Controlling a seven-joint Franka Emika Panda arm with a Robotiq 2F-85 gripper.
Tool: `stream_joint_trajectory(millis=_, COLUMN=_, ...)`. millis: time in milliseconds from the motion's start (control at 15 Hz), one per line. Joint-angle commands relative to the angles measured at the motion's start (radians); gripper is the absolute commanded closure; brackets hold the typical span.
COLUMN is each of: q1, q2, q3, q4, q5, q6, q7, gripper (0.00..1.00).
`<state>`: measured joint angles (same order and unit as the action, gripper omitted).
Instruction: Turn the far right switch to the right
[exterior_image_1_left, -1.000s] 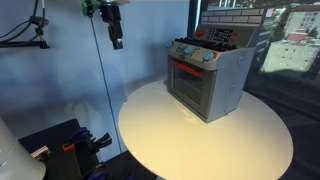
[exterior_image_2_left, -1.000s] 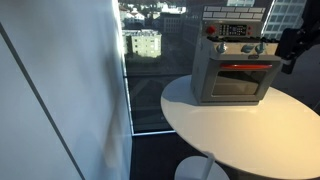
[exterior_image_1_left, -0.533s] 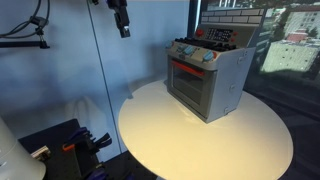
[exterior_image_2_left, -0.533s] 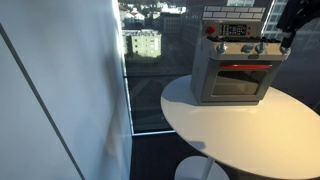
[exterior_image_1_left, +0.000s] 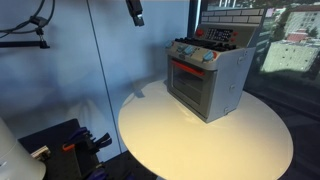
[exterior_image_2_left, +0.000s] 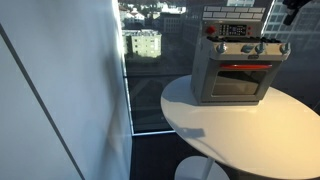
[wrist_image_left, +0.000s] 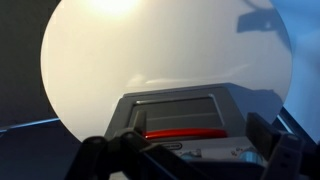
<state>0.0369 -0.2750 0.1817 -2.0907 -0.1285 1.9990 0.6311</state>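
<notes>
The toy oven (exterior_image_1_left: 207, 80) stands toward one side of the round white table (exterior_image_1_left: 200, 140). Its front and its row of knobs face out over the bare part, so an arm can get at them from there. The far right switch (exterior_image_2_left: 283, 47) is the last knob in that row, up at the top corner of the oven's front, and nothing touches it. The gripper (exterior_image_1_left: 134, 11) hangs high above the table, well apart from the oven, right at the top of both exterior views. I think it is up there to look down and line up before it comes in. In the wrist view its two dark fingers (wrist_image_left: 96, 152) are spread wide and hold nothing. That makes sense, as a knob has to fit between them to be turned. The turning is not yet begun.
</notes>
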Motion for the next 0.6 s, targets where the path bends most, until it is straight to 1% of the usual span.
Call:
stream_joint_trajectory(millis=0, q1=-0.026, q2=-0.030, q3=-0.026, q4=-0.016, q5=-0.008, q6=0.069, q7=0.019, gripper=0.00)
stream_joint_trajectory(millis=533, q1=-0.091, q2=-0.041, q3=-0.082, q4=-0.037, q5=-0.008, q6=0.179, q7=0.014, gripper=0.00)
